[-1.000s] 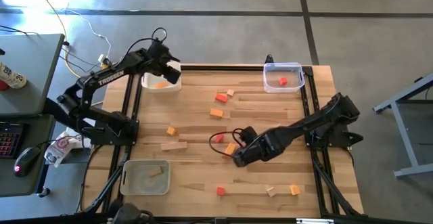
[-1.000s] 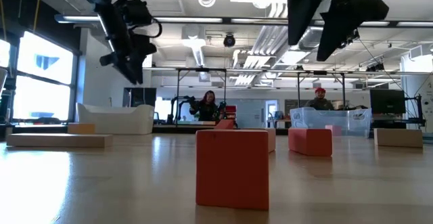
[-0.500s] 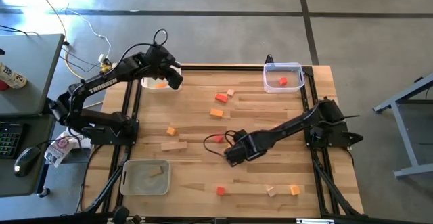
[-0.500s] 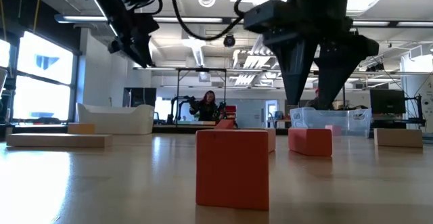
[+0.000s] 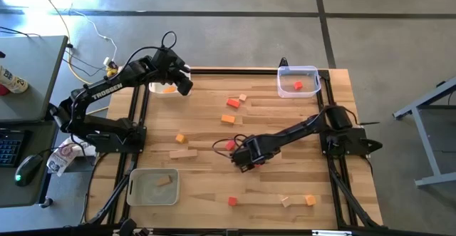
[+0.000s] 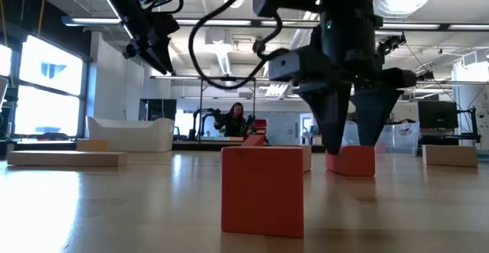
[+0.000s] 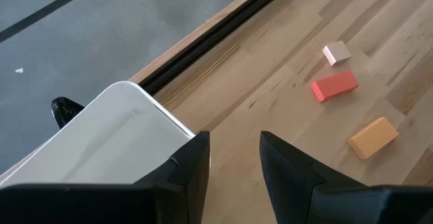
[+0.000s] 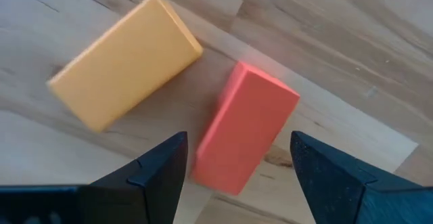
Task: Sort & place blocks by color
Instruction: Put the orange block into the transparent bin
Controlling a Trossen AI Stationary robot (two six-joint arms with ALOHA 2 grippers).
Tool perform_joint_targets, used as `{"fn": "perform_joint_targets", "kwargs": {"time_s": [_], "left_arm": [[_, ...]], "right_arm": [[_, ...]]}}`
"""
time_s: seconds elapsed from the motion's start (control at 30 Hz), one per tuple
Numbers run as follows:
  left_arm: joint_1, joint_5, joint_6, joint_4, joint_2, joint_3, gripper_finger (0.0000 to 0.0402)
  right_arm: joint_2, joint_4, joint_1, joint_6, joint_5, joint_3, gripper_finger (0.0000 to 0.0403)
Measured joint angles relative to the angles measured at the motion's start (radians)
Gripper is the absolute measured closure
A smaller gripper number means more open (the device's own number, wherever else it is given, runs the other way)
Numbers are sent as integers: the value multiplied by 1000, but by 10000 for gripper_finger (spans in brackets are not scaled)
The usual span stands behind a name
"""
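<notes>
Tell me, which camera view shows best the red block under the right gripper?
The right wrist view: the red block fills the space between the open right gripper fingers. The high view shows a small patch; the low view shows it behind the fingers.

My workstation sits in a large open lab under bright ceiling lights.
Beyond my left arm's base I see grey concrete floor [image 5: 235,22], a desk [image 5: 28,65] with keyboard [image 5: 8,147] and mouse [image 5: 25,168]; bright windows [image 6: 42,89] and two seated people [image 6: 235,121] lie far across the room.
</notes>
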Motion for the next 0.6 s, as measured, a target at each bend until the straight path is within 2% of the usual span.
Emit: {"fn": "perform_joint_targets", "kwargs": {"time_s": [0.1, 0.2, 0.47, 0.6], "left_arm": [[0, -2, 8, 0, 0, 0, 284], [0, -3, 8, 0, 0, 0, 284], [0, -4, 9, 0, 0, 0, 284], [0, -4, 9, 0, 0, 0, 284]], "right_arm": [[21, 2, -6, -26, -18, 0, 158], [38, 2, -8, -44, -32, 0, 177], [46, -34, -7, -55, -17, 0, 294], [46, -57, -7, -88, -8, 0, 296]]}}
